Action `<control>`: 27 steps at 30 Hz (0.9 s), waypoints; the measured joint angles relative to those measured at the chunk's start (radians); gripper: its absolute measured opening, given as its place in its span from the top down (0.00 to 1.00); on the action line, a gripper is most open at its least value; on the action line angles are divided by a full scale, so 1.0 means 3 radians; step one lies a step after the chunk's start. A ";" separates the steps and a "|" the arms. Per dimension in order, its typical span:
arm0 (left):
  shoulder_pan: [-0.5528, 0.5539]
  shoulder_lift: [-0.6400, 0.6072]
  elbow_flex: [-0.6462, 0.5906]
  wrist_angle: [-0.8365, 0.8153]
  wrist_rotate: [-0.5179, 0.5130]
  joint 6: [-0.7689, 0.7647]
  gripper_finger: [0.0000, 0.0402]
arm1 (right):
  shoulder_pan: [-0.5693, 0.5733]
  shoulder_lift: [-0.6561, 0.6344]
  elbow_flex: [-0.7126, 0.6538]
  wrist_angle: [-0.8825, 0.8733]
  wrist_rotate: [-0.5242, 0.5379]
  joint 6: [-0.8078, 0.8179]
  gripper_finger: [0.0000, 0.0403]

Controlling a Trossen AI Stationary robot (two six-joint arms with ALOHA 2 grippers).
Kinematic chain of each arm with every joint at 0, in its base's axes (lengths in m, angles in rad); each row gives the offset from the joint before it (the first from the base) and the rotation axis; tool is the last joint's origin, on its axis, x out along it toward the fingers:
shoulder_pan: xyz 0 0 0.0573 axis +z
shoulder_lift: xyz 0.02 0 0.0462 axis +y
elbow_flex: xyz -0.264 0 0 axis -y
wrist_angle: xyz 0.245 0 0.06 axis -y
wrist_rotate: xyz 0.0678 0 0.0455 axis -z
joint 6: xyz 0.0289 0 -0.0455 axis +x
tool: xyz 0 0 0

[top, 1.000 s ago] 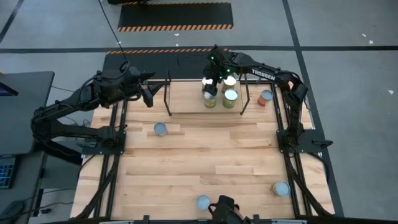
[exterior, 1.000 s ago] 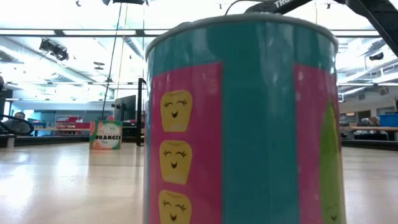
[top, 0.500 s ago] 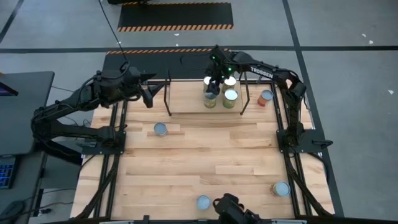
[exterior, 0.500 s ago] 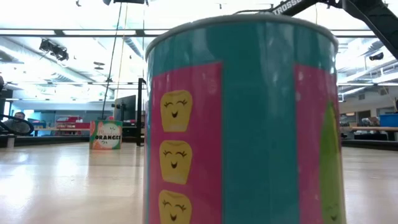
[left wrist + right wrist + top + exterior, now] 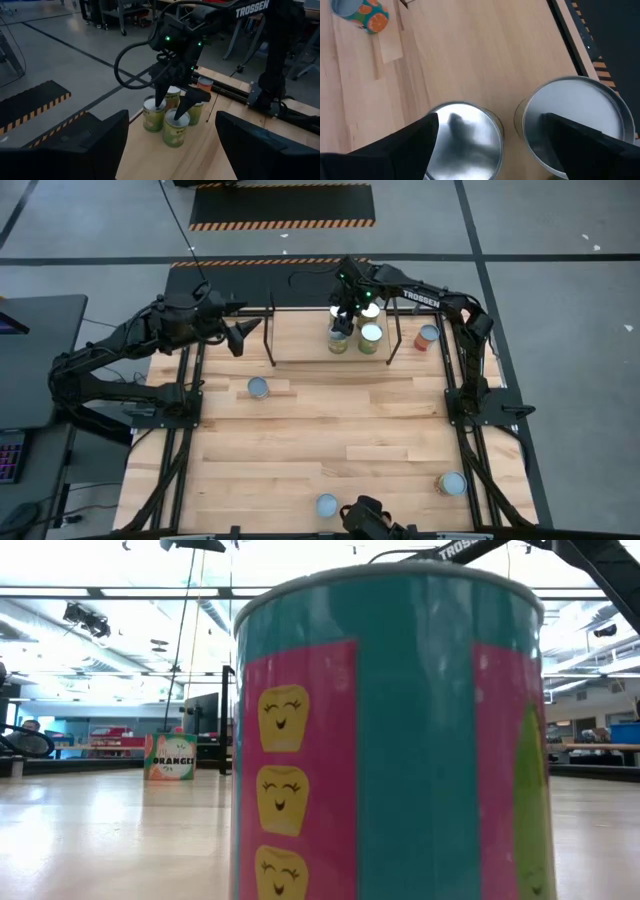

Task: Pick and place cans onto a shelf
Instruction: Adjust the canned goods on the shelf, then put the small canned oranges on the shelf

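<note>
Several cans stand upright in a cluster on the right part of the shelf's board, between its black wire frames. My right gripper is open just above that cluster. In the right wrist view its fingers spread over two silvery tops. I cannot see it touching them. My left gripper is open and empty at the shelf's left end. Other cans stand on the table: one right of the shelf, one left of centre, two near the front edge.
The front can, teal and pink, fills the low view. An orange-labelled can stands farther back. The right wire frame stands close beside my right gripper. Bare wood lies across the table's middle.
My right arm has shifted slightly over the cans on the shelf. The cans stand where they were.
</note>
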 joint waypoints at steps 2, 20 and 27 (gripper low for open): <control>-0.0001 -0.0014 0.0000 -0.0013 0.0001 -0.0006 0.24 | 0.0003 0.0000 0.0000 0.0008 0.0003 0.0000 0.07; -0.0134 0.0025 -0.0342 -0.0690 0.0468 -0.0374 0.24 | 0.0236 -0.0376 0.0443 -0.0303 0.0041 0.0414 0.07; -0.0347 0.0026 -0.0999 -0.0671 0.0474 -0.0880 0.24 | 0.0749 -0.1034 0.0509 -0.0793 0.0532 0.0842 0.07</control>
